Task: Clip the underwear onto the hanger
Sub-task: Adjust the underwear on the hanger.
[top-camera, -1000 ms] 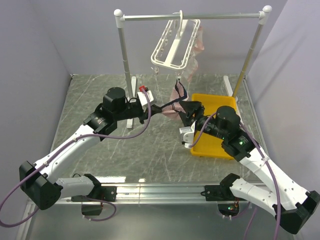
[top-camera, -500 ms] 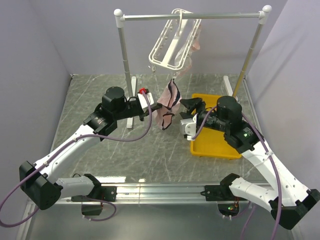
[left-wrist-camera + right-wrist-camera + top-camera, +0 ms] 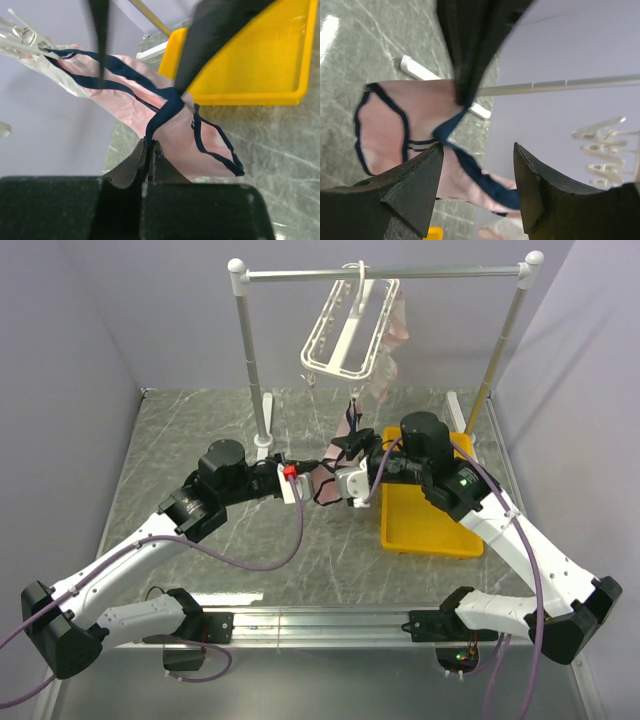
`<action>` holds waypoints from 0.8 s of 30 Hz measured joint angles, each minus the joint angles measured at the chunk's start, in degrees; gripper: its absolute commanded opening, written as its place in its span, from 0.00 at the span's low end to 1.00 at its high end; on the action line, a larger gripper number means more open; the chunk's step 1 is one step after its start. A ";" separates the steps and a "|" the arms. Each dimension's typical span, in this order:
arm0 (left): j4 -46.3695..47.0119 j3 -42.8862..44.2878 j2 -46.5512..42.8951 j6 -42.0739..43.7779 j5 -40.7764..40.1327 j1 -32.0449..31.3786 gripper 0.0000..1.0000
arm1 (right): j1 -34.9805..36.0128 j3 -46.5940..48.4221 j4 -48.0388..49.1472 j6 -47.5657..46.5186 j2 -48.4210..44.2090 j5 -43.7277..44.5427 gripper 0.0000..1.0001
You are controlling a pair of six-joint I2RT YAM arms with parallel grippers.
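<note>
**Navy-trimmed briefs stretched between clip and gripper**

The left gripper [image 3: 150, 147] is fully closed, pinching the navy waistband of the underwear [image 3: 145, 107]. The fabric runs from there toward the upper left of the left wrist frame, where it reaches the clips of the hanger [image 3: 350, 325]. Whether a clip already bites it cannot be told. The right gripper [image 3: 477, 149] stands wide apart beside the same band, holding nothing.

The step looks like fixing another edge. The right arm should pinch free trim near the left grip, then raise it gently, since hard pulls would swing the hanger.

Counted: 2 arms, 1 hanger, 1 rail stand [image 3: 250, 350], 1 yellow tray [image 3: 425, 535], and 2 briefs, the second pale pair [image 3: 397, 335] hanging upper right of centre.
</note>
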 measured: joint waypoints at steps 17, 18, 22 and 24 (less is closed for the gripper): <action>5.03 -5.70 -1.46 16.06 -17.31 -6.82 0.00 | 2.40 3.50 -3.98 -3.30 7.17 4.74 0.56; 5.11 -5.70 -1.46 16.57 -17.79 -6.99 0.00 | 2.43 3.87 -4.26 -2.99 7.30 4.96 0.57; 6.29 -5.70 -1.31 17.35 -20.13 -8.57 0.00 | 3.34 8.15 -5.22 -1.70 9.70 5.33 0.61; 6.58 -5.70 -1.20 17.42 -21.38 -8.87 0.00 | 3.52 10.51 -6.12 -0.90 11.08 5.49 0.61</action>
